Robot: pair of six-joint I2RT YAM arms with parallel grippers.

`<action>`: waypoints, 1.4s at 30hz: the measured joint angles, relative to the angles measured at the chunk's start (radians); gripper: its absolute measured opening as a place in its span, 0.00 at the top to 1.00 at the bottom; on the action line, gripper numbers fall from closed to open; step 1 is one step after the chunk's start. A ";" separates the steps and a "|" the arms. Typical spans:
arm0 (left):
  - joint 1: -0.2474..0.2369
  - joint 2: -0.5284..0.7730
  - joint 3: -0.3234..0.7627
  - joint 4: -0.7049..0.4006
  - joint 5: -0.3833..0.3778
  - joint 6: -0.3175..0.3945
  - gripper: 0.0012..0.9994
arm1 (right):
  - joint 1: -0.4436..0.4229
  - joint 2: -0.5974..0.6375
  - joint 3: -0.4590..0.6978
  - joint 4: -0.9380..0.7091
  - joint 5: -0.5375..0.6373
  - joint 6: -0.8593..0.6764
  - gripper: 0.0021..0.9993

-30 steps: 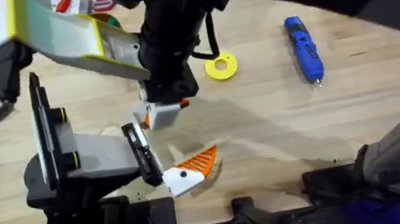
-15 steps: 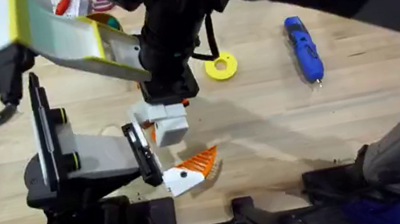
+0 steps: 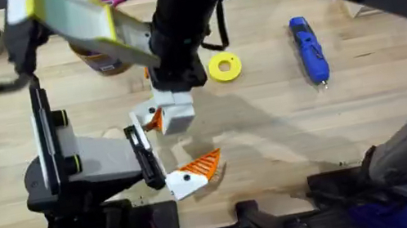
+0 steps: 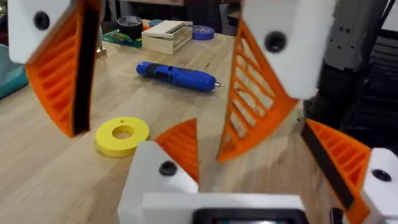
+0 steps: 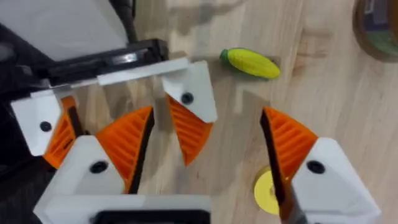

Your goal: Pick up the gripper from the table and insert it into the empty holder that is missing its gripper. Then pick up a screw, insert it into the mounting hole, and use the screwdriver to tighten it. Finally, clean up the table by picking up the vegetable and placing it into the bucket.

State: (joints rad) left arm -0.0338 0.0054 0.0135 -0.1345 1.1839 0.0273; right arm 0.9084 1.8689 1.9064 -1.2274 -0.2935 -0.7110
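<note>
The right end effector (image 5: 205, 155) hung spread open over the wooden bench (image 3: 271, 119), close beside the left end effector (image 4: 155, 81), also open. The small yellow toy corn cob with a green end (image 5: 250, 63) lay on the bench nearby. The chunky blue cylindrical powered screwdriver (image 3: 308, 48) rested well apart.

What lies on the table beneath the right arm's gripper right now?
Below the right gripper the right wrist view shows bare wood, the corn cob lying apart, and part of the yellow ring. The table directly under its fingers is bare.
</note>
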 joint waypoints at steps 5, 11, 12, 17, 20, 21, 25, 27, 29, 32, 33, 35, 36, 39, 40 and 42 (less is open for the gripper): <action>0.000 0.000 0.000 0.000 0.000 0.000 0.01 | -0.038 -0.032 -0.005 0.000 0.000 0.000 0.00; 0.000 0.000 0.000 0.000 0.000 0.000 0.01 | -0.099 -0.120 -0.005 0.000 -0.001 0.000 0.00; 0.000 0.000 0.000 0.000 0.000 0.000 0.01 | -0.114 -0.134 -0.005 0.000 -0.006 0.000 0.00; 0.000 0.000 0.000 0.000 0.000 0.000 0.01 | -0.201 -0.189 -0.005 -0.001 -0.077 -0.001 0.00; 0.000 0.000 0.000 0.000 0.000 0.000 0.01 | -0.261 -0.227 -0.029 0.011 -0.139 -0.019 0.00; 0.000 0.000 0.000 0.000 0.000 0.000 0.01 | -0.277 -0.243 -0.050 0.019 -0.155 -0.028 0.00; 0.000 0.000 0.000 0.000 0.000 0.000 0.01 | -0.332 -0.337 -0.202 0.106 -0.218 -0.066 0.00; 0.000 0.000 0.000 0.000 0.000 0.000 0.01 | -0.359 -0.390 -0.300 0.164 -0.249 -0.079 0.00; 0.000 0.000 0.000 0.000 0.000 0.000 0.01 | -0.391 -0.437 -0.389 0.208 -0.282 -0.086 0.00; 0.000 0.000 0.000 0.000 0.000 0.000 0.01 | -0.450 -0.499 -0.513 0.256 -0.343 -0.107 0.00; 0.000 0.000 0.000 0.000 0.000 0.000 0.01 | -0.472 -0.518 -0.553 0.263 -0.366 -0.119 0.00; 0.000 0.000 0.000 0.000 0.000 0.001 0.01 | -0.516 -0.551 -0.627 0.267 -0.405 -0.155 0.00; 0.000 0.000 0.000 0.000 0.000 0.001 0.01 | -0.537 -0.565 -0.661 0.269 -0.421 -0.176 0.00; 0.000 0.000 0.000 0.000 0.000 0.002 0.01 | -0.591 -0.592 -0.756 0.270 -0.454 -0.248 0.00; 0.000 0.000 0.000 0.000 0.000 0.003 0.01 | -0.606 -0.594 -0.786 0.272 -0.461 -0.274 0.00; 0.000 0.000 0.000 0.000 0.000 0.003 0.01 | -0.627 -0.595 -0.841 0.293 -0.469 -0.316 0.00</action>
State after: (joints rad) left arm -0.0338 0.0054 0.0135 -0.1345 1.1843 0.0299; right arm 0.2813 1.2743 1.0652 -0.9342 -0.7629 -1.0269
